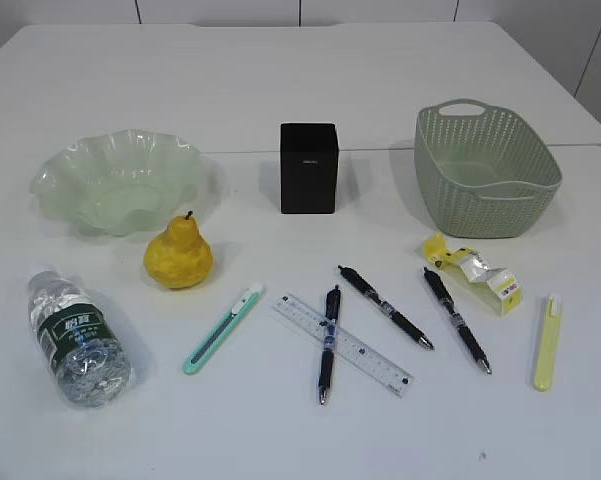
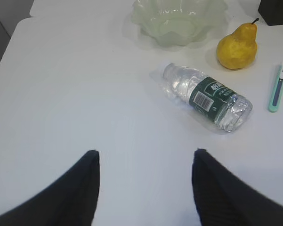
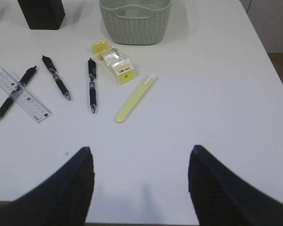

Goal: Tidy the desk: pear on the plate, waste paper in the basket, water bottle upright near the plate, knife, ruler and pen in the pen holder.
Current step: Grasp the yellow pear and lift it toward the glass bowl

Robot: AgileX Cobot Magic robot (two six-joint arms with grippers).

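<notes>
The water bottle [image 1: 77, 338] lies on its side near the bench's [image 1: 300, 110] front left corner, its long axis running front to back with the white cap pointing toward the far left and the base toward the front edge. Behind it the pear [image 1: 179, 254] stands upright, stem up, just in front of the plate [image 1: 120, 180], which sits at the left. The pen holder [image 1: 309, 167] stands upright mid-bench; the basket [image 1: 485, 167] sits toward the right edge.

In front of the pen holder the ruler [image 1: 342, 343] lies on a slant, and a black pen [image 1: 327, 342] crosses over it, tip toward the front edge. Two more black pens [image 1: 385, 306] [image 1: 457, 318] lie to the right, both slanting with tips toward the front right. A teal utility knife [image 1: 223, 328] lies left of the ruler, slanting; a yellow-green utility knife [image 1: 547, 341] lies near the right edge, nearly front to back. The waste paper [image 1: 473, 271] lies in front of the basket.

The left tool [image 2: 146, 188] hangs over bare bench near the front, fingers spread and empty; the right tool [image 3: 140, 188] does the same, with the yellow-green knife ahead of it.
</notes>
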